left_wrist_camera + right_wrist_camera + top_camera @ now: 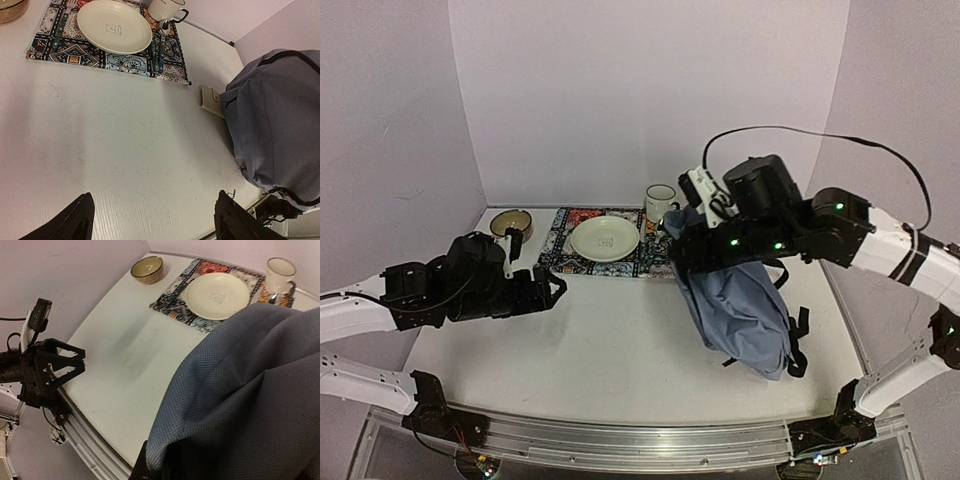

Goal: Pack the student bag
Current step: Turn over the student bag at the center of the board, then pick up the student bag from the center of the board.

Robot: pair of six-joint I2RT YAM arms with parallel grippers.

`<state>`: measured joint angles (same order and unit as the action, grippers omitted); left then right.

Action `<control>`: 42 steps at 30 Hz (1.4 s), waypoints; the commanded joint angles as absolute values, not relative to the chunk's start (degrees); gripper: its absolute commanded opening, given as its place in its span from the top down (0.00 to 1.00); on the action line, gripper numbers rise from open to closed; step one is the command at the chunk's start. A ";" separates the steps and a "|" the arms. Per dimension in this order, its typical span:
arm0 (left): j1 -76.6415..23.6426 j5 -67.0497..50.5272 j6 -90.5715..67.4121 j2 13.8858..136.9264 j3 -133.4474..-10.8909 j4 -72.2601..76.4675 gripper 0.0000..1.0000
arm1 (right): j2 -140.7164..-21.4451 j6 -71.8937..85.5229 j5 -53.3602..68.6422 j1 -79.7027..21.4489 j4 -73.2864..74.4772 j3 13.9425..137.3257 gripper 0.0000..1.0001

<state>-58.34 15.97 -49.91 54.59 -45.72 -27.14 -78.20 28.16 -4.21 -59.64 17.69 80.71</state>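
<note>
The student bag (pixel 742 312), slate-blue with black straps, hangs tilted over the right side of the table, its lower end near the front edge. My right gripper (pixel 684 258) is shut on the bag's upper fabric edge; in the right wrist view the cloth (pixel 240 390) fills the lower right of the frame and folds into the gripper (pixel 161 471). My left gripper (pixel 554 288) hovers open over the left middle of the table, well left of the bag (pixel 280 120), with bare tabletop between its fingers (pixel 82 217). A small beige wallet-like item (pixel 210 100) lies against the bag's left side.
At the back lies a patterned placemat (pixel 560 250) with a cream plate (pixel 605 238) and cutlery (pixel 156 52). A white mug (pixel 660 200) stands at its right, a tan bowl (pixel 510 222) at its left. Walls close in the back and sides.
</note>
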 commanded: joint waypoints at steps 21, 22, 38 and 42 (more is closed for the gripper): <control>-58.01 19.54 -55.83 52.57 -44.40 -33.63 0.14 | -93.29 27.95 -2.24 -60.47 11.84 86.14 0.35; -58.00 18.96 -55.39 54.13 -44.84 -33.20 0.14 | -91.08 28.08 -2.34 -58.00 11.86 83.21 0.33; -58.02 10.43 -53.80 67.74 -45.25 -18.25 0.13 | -76.67 20.47 11.90 -22.89 5.55 52.48 0.13; -58.01 9.48 -53.94 71.50 -45.35 -15.64 0.13 | -81.37 20.23 14.44 -20.34 1.45 49.84 0.11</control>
<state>-58.28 11.29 -54.26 68.52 -43.09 -21.15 -77.41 22.23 8.72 -21.74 6.58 51.79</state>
